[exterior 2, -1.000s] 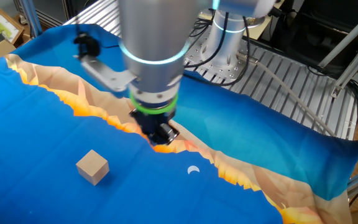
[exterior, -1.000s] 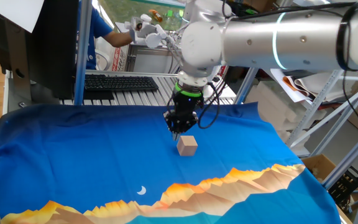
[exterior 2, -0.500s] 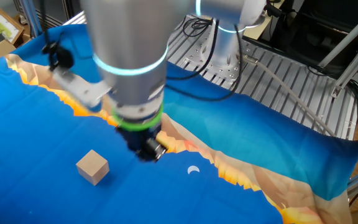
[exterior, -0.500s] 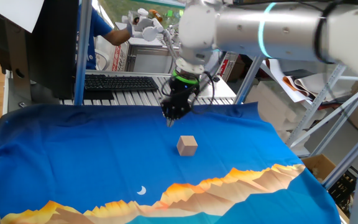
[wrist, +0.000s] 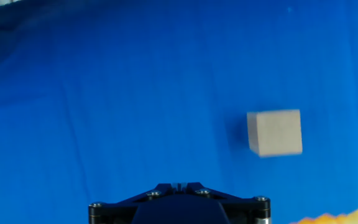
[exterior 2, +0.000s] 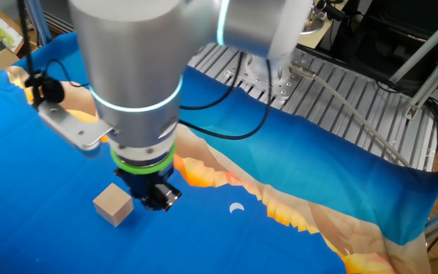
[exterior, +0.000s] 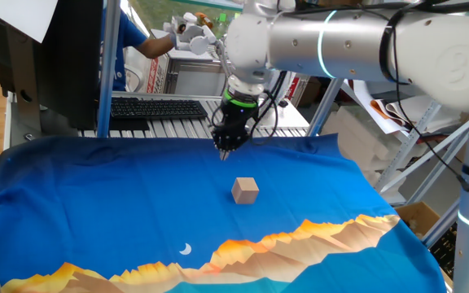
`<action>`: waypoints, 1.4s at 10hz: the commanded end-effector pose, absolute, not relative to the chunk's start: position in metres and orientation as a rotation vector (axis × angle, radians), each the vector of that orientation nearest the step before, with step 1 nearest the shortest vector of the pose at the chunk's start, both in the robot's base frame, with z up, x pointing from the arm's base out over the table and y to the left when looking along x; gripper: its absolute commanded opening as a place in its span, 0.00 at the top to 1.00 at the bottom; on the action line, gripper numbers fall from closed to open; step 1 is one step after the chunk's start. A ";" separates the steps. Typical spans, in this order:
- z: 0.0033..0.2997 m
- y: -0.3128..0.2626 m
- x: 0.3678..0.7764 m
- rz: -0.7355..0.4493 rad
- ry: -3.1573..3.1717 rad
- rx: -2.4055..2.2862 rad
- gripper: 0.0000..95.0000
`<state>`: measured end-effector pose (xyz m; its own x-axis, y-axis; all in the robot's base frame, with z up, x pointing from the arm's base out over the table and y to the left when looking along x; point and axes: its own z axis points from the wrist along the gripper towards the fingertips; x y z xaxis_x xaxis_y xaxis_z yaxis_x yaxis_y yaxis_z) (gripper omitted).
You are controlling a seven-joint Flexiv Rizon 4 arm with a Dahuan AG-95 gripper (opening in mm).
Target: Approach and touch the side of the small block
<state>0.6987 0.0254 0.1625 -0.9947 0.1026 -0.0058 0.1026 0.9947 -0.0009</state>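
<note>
The small block (exterior: 245, 190) is a light tan cube on the blue cloth (exterior: 96, 203), near the middle. My gripper (exterior: 223, 153) hangs above the cloth, behind and a little left of the block, apart from it. Its fingers are together and hold nothing. In the other fixed view the gripper (exterior 2: 158, 199) appears just right of the block (exterior 2: 113, 204). In the hand view the block (wrist: 275, 132) lies to the right of and ahead of the gripper tip (wrist: 179, 185), not in line with it.
The cloth has an orange mountain print (exterior: 300, 236) and a white crescent (exterior: 185, 249) toward the front. A keyboard (exterior: 157, 107) and a person in blue (exterior: 133, 41) are behind the table. A slatted metal surface (exterior 2: 341, 91) borders the cloth.
The gripper has moved from just left of the block to farther back and slightly left, and a little higher. The block has not moved.
</note>
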 end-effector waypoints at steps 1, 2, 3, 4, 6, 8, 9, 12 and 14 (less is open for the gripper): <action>0.161 0.024 0.708 -0.010 3.143 0.150 1.00; 0.154 0.021 0.710 -0.016 3.139 0.143 1.00; 0.151 0.019 0.710 -0.016 3.137 0.135 1.00; 0.143 0.013 0.711 -0.007 3.133 0.115 1.00; 0.130 0.007 0.711 -0.003 3.134 0.085 1.00; 0.116 0.005 0.710 -0.001 3.136 0.083 1.00; 0.108 0.004 0.709 0.000 3.146 0.086 1.00; 0.096 0.004 0.706 0.005 3.149 0.079 1.00; 0.096 0.004 0.706 0.009 3.154 0.052 1.00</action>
<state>0.7057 0.0031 0.0977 -0.9994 0.0311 0.0125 0.0311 0.9995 0.0049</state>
